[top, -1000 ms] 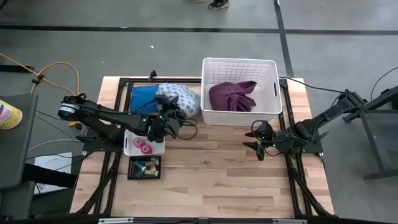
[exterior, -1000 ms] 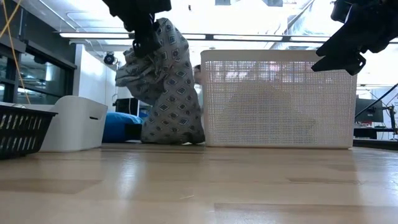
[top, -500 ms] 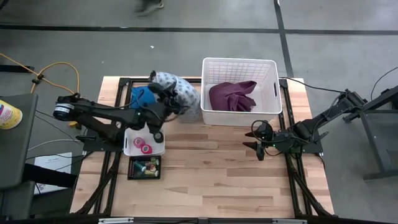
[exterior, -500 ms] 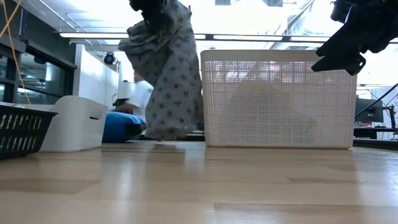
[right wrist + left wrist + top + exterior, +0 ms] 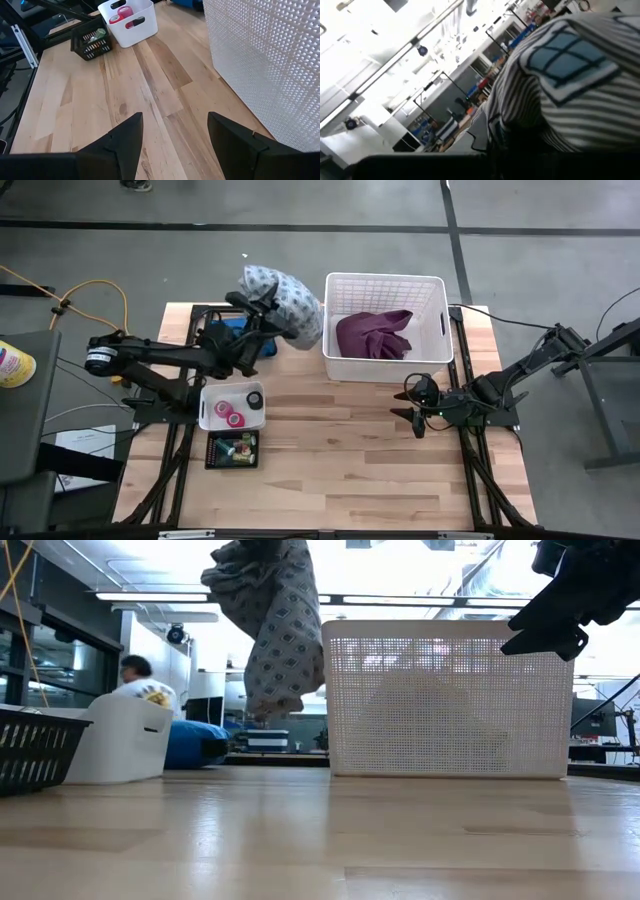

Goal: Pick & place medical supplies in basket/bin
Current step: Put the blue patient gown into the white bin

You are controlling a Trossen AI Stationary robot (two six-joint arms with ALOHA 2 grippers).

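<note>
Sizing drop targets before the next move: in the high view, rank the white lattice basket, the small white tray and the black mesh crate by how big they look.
1. White lattice basket, clearly the largest.
2. Small white tray.
3. Black mesh crate, a little smaller than the tray. Both stand on the table, so nearness to the camera hardly matters.

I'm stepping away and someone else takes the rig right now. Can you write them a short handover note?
Left gripper: shut on the grey-patterned garment, held up clear of the table, just left of the white basket.
Right gripper: open, empty, waiting above the table in front of the basket's right side.
Done: the maroon garment lies in the basket.
Elsewhere: pink rolls sit in the small white tray; the black mesh crate with small items stands in front of it; a blue bundle lies behind the tray.
Left: carry the patterned garment over the basket rim and release it.
</note>
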